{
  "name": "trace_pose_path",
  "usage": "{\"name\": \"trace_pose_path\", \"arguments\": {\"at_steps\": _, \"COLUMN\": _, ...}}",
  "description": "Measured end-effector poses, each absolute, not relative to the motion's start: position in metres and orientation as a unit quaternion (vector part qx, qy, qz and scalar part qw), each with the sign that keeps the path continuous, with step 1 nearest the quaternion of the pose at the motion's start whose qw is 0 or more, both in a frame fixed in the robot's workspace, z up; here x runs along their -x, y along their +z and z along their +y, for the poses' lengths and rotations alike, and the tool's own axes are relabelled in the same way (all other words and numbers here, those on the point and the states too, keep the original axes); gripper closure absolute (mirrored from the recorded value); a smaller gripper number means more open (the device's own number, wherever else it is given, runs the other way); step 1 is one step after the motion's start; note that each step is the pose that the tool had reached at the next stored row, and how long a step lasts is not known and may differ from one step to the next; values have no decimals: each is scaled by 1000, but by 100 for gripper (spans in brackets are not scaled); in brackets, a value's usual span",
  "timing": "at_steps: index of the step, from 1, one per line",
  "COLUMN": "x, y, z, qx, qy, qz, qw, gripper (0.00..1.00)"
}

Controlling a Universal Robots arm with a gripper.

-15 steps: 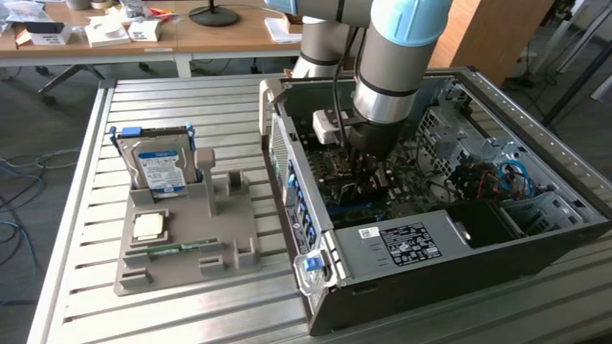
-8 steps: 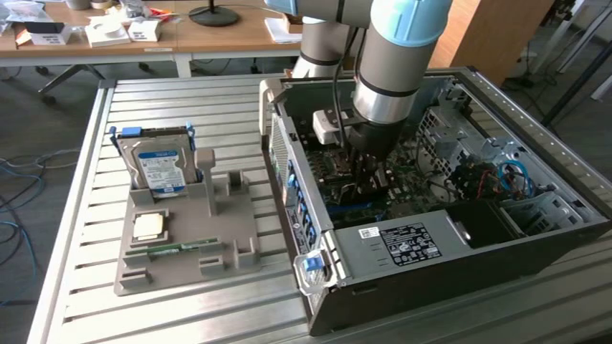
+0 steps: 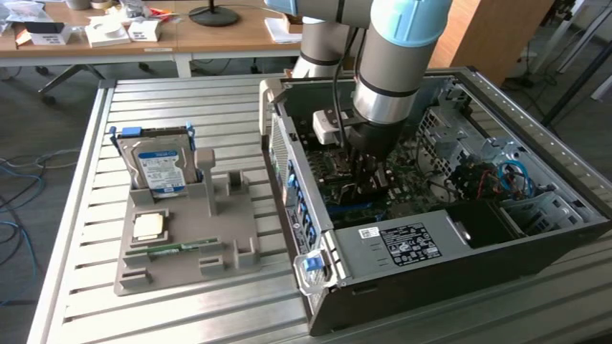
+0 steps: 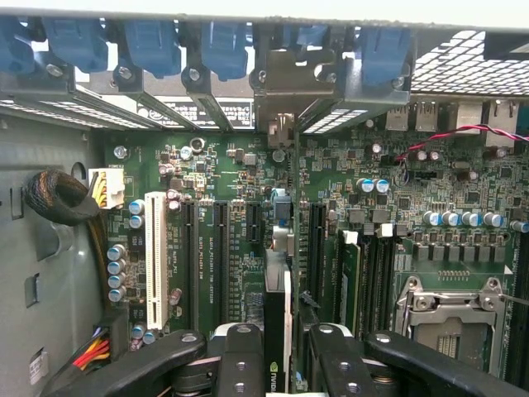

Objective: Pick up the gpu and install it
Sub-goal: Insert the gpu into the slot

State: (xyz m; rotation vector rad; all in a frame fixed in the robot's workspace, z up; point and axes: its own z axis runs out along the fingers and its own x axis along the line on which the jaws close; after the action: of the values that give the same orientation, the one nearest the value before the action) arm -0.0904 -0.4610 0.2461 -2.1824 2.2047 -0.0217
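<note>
Inside the open computer case [image 3: 535,236], the gripper [image 4: 283,351] clamps the gpu [image 4: 278,322] edge-on (its bracket [image 4: 285,99] at the case's rear wall) directly above the motherboard [image 4: 231,178].

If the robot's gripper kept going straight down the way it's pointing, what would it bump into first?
Probably the green motherboard. The gripper is shut on the gpu, edge-on, pointing at the long slots, so the card's edge would likely touch there first. Depth is hard to judge.

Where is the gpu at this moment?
The gpu stands edge-on between the tool's fingers, over the motherboard slots inside the open case, on the exterior view's right.
</note>
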Motion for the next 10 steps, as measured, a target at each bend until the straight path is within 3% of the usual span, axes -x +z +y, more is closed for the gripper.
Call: {"name": "trace_pose_path", "arguments": {"at_steps": 10, "x": 91, "y": 246, "z": -461, "qx": 703, "qy": -7, "qz": 711, "qw": 20, "gripper": 73}}
